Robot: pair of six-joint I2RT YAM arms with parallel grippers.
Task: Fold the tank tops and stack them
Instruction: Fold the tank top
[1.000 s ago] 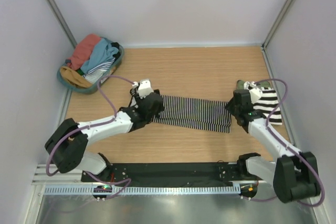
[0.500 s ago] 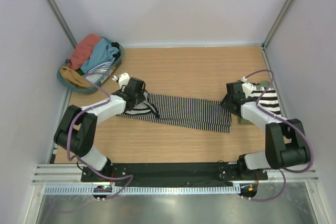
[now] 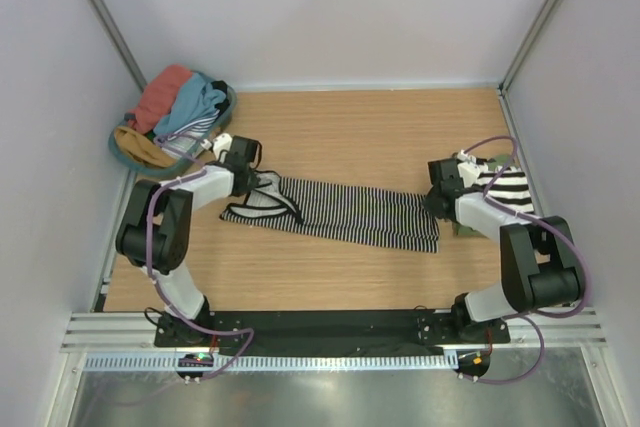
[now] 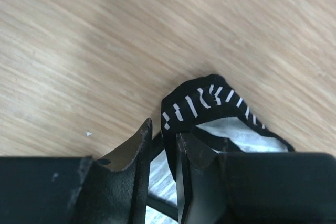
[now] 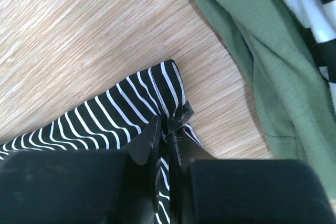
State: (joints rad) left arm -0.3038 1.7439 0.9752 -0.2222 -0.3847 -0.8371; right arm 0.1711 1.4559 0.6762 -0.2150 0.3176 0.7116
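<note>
A black-and-white striped tank top (image 3: 345, 212) lies flat and stretched out across the middle of the table. My left gripper (image 3: 257, 179) is at its strap end. In the left wrist view one strap (image 4: 197, 98) runs between the fingers of the left gripper (image 4: 164, 130), whose jaws stand narrow, the strap against the right finger. My right gripper (image 3: 437, 199) is at the hem end. There the right gripper (image 5: 167, 125) is shut on a bunched corner of the striped hem (image 5: 176, 109).
A folded olive green top (image 5: 252, 51) with a folded striped top (image 3: 505, 190) on it lies at the right edge, just beyond the right gripper. A round teal basket (image 3: 222, 127) at the back left holds coral, teal blue and mustard tops. Walls close in on three sides.
The left gripper moved back and outward to the striped top's strap end, uncovering its straps. Both jaws closed, the left round a strap, the right on the hem corner.
</note>
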